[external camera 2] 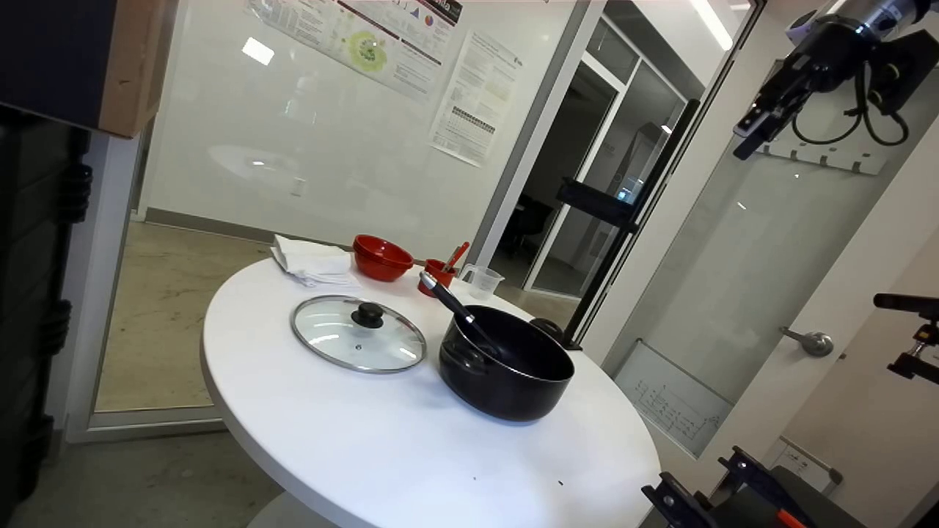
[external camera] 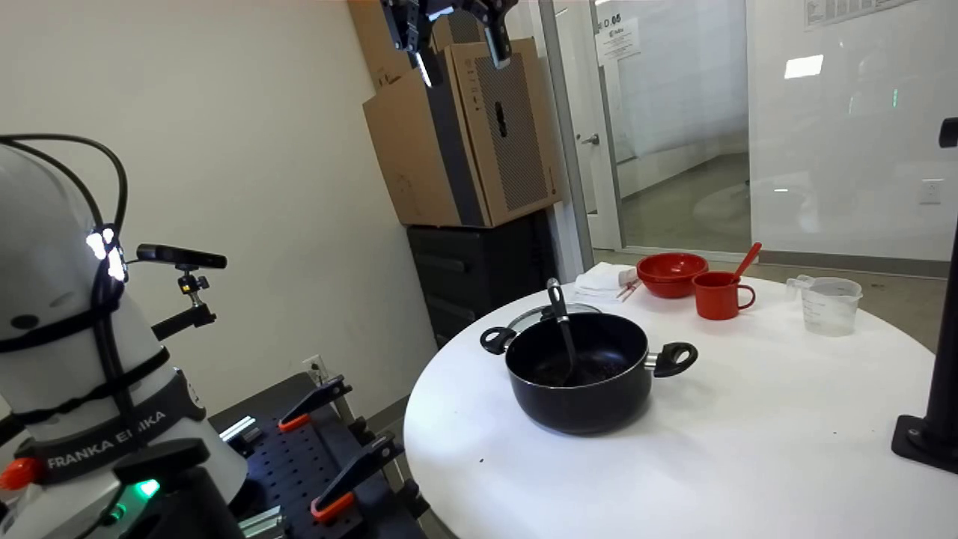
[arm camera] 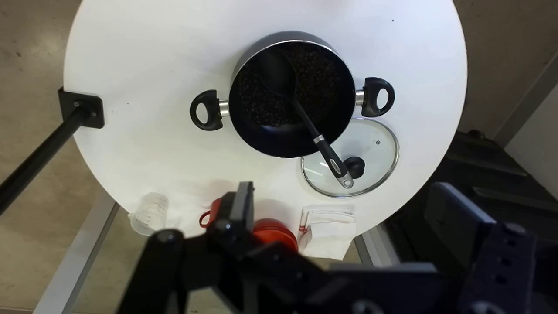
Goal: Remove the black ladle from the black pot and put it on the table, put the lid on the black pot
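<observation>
With empty, well-parted jaws, could easily knock the black ladle deeper into the black pot by closing off-centre on that sloping handle.

The black pot looks smooth with a soft sheen, its side handles like plastic joined by shiny metal; the black ladle seems mostly matt plastic with a metal collar; the lid is clear, glossy glass rimmed in metal; the table is smooth, the measuring cup translucent plastic, the red bowls glossy, the towel matt cloth
</observation>
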